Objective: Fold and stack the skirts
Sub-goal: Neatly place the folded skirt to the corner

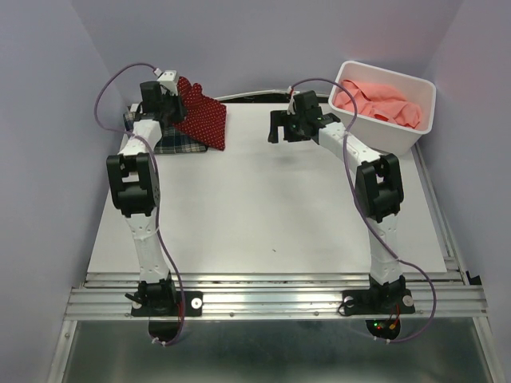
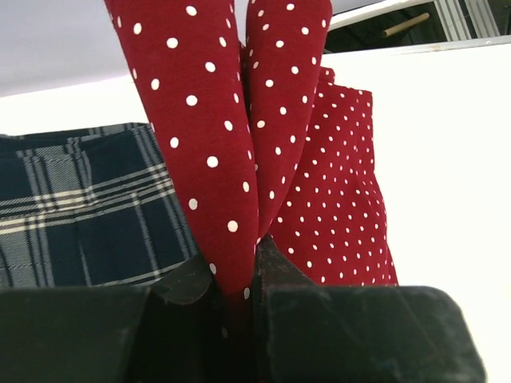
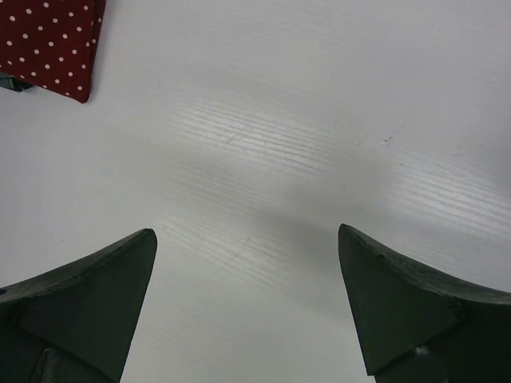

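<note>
Red dotted skirt (image 2: 207,120) pinched in my left end effector (image 2: 235,275), partly on plaid skirt (image 2: 80,207) | right end effector (image 3: 247,230) wide open, empty

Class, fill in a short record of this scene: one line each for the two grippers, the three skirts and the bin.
left gripper: shut on the red dotted skirt, pinching a raised fold of it
right gripper: open, above the bare table, holding nothing
red dotted skirt: far left of the table, partly lying over the plaid skirt
plaid skirt: flat on the table, beneath the red one
pink skirt: crumpled, not folded, inside the white bin
white bin: far right corner of the table
</note>
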`<action>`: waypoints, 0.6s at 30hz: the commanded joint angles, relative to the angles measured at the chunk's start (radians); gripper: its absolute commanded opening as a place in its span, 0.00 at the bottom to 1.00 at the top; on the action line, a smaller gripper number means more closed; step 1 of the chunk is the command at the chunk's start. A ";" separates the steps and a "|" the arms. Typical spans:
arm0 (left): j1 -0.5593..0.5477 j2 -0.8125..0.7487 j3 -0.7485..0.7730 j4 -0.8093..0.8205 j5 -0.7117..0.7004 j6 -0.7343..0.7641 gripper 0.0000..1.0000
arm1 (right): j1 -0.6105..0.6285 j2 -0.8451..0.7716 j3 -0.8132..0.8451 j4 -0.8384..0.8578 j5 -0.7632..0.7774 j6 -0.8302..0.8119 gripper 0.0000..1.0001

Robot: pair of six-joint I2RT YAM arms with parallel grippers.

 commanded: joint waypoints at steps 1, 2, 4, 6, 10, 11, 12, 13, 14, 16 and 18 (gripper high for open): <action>0.052 -0.109 0.025 0.035 0.052 -0.007 0.00 | -0.003 -0.017 0.006 0.022 -0.012 -0.005 1.00; 0.070 -0.107 0.030 0.037 0.061 -0.011 0.00 | -0.003 -0.017 0.006 0.023 -0.012 -0.005 1.00; 0.084 -0.106 0.036 0.041 0.071 -0.017 0.00 | -0.003 -0.015 0.006 0.020 -0.013 -0.005 1.00; 0.104 -0.101 0.038 0.051 0.092 -0.028 0.00 | -0.003 -0.009 0.012 0.017 -0.019 -0.005 1.00; 0.138 -0.098 0.018 0.090 0.121 -0.088 0.00 | -0.003 -0.002 0.022 0.009 -0.024 -0.002 1.00; 0.154 -0.097 0.016 0.093 0.134 -0.096 0.00 | -0.003 -0.002 0.022 0.009 -0.024 -0.005 1.00; 0.161 -0.092 0.019 0.095 0.141 -0.100 0.00 | -0.003 -0.003 0.022 0.008 -0.024 -0.005 1.00; 0.167 -0.083 0.024 0.095 0.144 -0.103 0.00 | -0.003 -0.003 0.022 0.008 -0.024 -0.010 1.00; 0.174 -0.077 0.024 0.098 0.150 -0.110 0.00 | -0.003 -0.005 0.022 0.008 -0.023 -0.011 1.00; 0.199 -0.068 0.027 0.107 0.180 -0.133 0.00 | -0.003 -0.003 0.023 0.002 -0.021 -0.013 1.00; 0.213 -0.063 0.018 0.126 0.213 -0.165 0.00 | -0.003 -0.002 0.022 0.000 -0.021 -0.013 1.00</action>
